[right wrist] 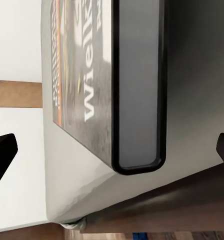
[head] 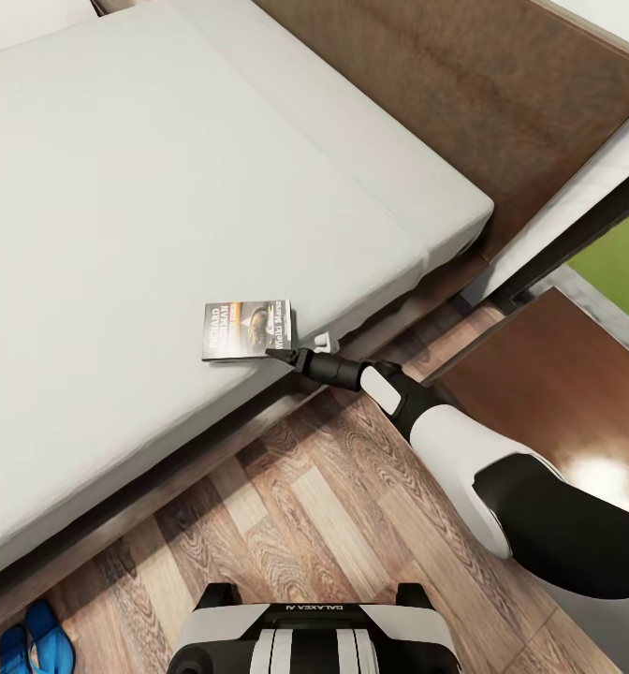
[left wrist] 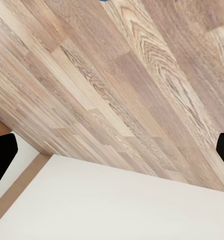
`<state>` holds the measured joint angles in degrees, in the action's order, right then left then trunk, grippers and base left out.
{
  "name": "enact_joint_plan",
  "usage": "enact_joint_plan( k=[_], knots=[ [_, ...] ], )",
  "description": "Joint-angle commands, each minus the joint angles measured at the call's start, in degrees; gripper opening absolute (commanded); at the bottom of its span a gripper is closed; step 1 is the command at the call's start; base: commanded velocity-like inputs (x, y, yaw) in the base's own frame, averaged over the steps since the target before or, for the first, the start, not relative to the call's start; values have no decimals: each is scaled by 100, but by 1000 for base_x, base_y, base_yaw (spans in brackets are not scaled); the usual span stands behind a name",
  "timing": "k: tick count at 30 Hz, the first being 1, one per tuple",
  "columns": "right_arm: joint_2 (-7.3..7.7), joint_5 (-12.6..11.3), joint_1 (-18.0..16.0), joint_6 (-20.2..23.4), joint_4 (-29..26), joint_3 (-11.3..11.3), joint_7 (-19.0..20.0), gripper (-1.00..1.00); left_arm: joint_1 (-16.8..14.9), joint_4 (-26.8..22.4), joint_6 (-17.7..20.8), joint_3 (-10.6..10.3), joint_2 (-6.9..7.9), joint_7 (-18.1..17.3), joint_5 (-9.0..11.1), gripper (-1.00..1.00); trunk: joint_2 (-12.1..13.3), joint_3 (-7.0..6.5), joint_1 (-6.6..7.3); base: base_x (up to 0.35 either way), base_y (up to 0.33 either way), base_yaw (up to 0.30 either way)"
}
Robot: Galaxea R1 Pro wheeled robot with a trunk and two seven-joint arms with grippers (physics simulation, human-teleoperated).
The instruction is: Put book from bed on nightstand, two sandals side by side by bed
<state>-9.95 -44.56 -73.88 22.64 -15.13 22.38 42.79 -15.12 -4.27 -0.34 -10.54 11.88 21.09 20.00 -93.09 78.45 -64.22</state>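
Care at the mattress edge matters most: the right claw (head: 300, 350) sits spread at the near corner of the book (head: 248, 329), gripping nothing yet, and by my judgement should slide one finger under the page edge and one over the cover before closing, so the thin paperback is not pushed away. It lies flat near the edge of the bed (head: 118, 234), dark cover up with a central photo and white and orange lettering. Left claw (left wrist: 112, 150) is open, empty, over the floor (left wrist: 122, 85).

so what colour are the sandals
Bright blue; the sandals show best in the head view, on the wood floor beside the bed.
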Motion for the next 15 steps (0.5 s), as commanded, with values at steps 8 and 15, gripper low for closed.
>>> enact_joint_plan(
  k=[8,15],
  knots=[
    [2,-48,-3,37,1,16,1,100,0,-4,-5,-51,-1,18,57,100,-1,2,0,0,0,0],
    [4,-47,-3,37,2,18,1,100,0,-4,-5,-52,-1,18,57,100,-1,2,0,0,0,0]
  ],
)
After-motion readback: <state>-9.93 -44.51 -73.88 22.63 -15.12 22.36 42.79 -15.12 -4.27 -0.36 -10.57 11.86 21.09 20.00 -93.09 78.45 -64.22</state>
